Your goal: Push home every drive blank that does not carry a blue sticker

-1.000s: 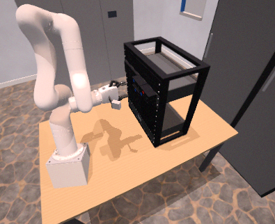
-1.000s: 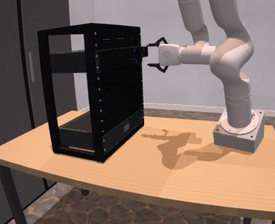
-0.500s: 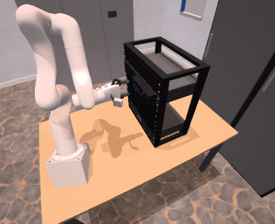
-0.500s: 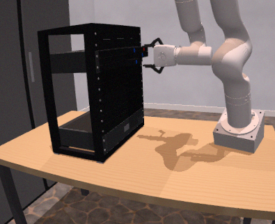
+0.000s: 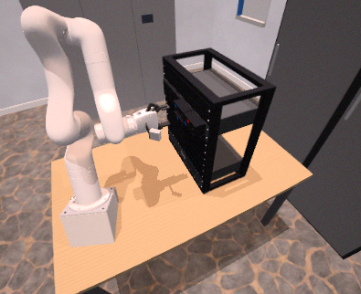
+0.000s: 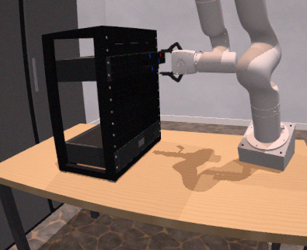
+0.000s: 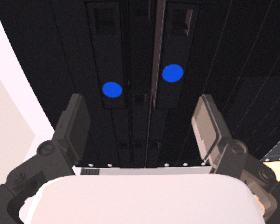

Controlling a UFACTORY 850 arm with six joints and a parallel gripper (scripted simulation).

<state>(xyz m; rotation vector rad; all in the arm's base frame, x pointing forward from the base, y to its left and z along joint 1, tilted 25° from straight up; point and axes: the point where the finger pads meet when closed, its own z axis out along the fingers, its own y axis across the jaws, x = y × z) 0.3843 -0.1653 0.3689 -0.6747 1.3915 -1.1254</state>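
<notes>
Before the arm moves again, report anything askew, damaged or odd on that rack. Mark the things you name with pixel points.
Nothing looks damaged, and the black rack [image 5: 217,104] [image 6: 106,109] stands upright. Only the drive blank with the red sticker [image 5: 187,121] [image 6: 160,55] looks out of place, jutting from the front when it belongs pushed home.

a pale wooden table [image 5: 140,242] [image 6: 228,206] stands on dark legs [image 5: 275,207] [image 6: 13,221] over a floor [image 5: 16,205] [image 6: 103,234] of grey, irregular stones with tan joints. near one end i see a tall charcoal cabinet [image 5: 323,114] [image 6: 6,97] with slim upright handles. behind are pale walls [image 5: 3,59] [image 6: 130,13], white skirting [image 5: 12,109] [image 6: 228,123], and grey panels [image 5: 112,59] bearing a small dark plate [image 5: 147,18]. a light-edged frame [image 5: 250,21] with some blue hangs on the wall.
</notes>
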